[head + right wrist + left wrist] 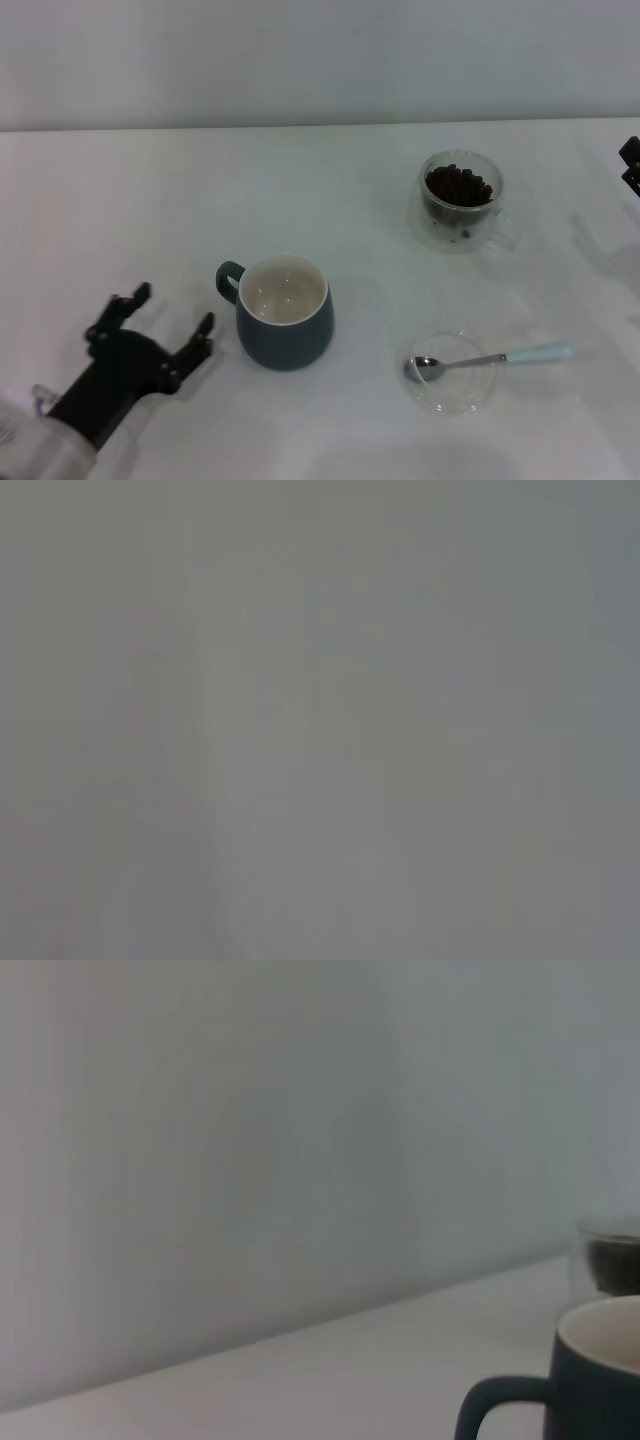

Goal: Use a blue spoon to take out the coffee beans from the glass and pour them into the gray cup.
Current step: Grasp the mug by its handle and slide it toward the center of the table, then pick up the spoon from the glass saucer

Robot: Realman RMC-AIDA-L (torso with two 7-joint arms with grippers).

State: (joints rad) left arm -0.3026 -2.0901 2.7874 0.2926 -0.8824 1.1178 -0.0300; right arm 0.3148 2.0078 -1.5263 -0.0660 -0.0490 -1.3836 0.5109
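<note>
The gray cup (285, 312) stands near the table's middle, white inside, its handle toward my left gripper (172, 313). That gripper is open at the front left, a short way from the cup's handle. The glass (461, 200) with coffee beans (458, 185) stands at the back right. The blue spoon (500, 358) lies with its metal bowl in a shallow clear dish (450, 374) and its pale handle pointing right. In the left wrist view the gray cup (590, 1380) and the glass (610, 1255) show at the edge. My right gripper (631, 165) barely shows at the far right edge.
The white table (330, 200) runs back to a plain pale wall. The shallow dish sits at the front right, between the cup and the table's right side. The right wrist view shows only a blank grey surface.
</note>
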